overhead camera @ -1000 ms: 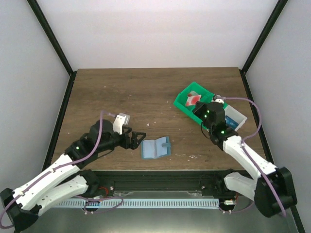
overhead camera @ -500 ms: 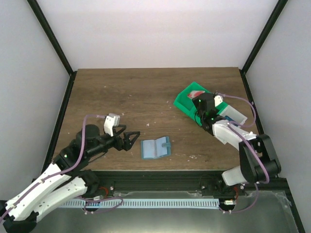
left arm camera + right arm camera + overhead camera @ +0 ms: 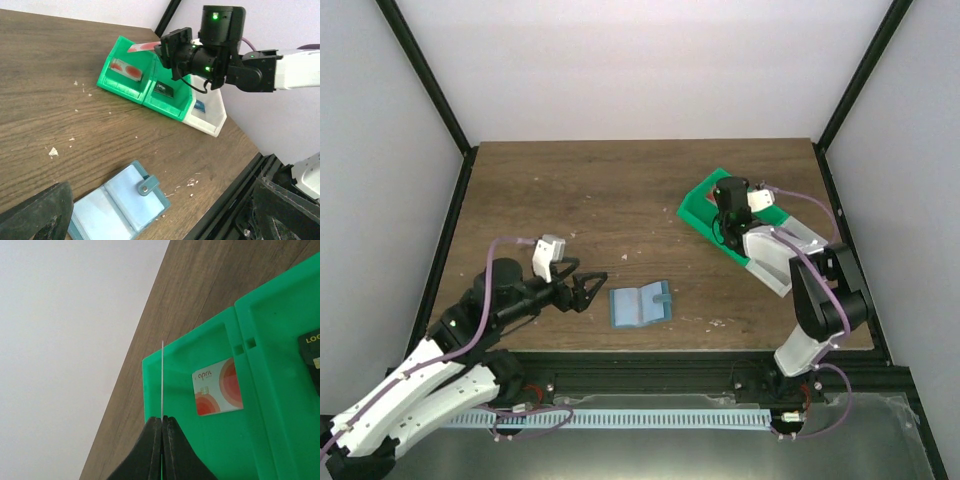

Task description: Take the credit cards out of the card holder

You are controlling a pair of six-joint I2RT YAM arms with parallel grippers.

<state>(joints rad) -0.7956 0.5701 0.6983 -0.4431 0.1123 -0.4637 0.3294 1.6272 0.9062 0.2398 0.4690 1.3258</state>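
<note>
Right claw: your right claw [image 3: 162, 418] was clamped on a thin card [image 3: 162, 380], seen edge-on, with its long axis running straight out from the fingertips.
Card vs bin: the thin card hung over the end compartment of the green bin [image 3: 210, 455], next to a red-and-white card [image 3: 218, 387] lying flat inside. I could not tell how far above the floor it was.
Next move (judgement): you only needed to let go, since the drop looked lined up.
Card holder: the card holder [image 3: 641, 304] lay open and flat on the desk [image 3: 520, 190] near the front edge, well apart from the right claw.
Left claw: your left claw [image 3: 597, 291] was spread apart and empty, just beside the holder and pointing at it, so the left arm was the nearer one.
Pockets: no card showed, but I could not tell if they were empty.
</note>
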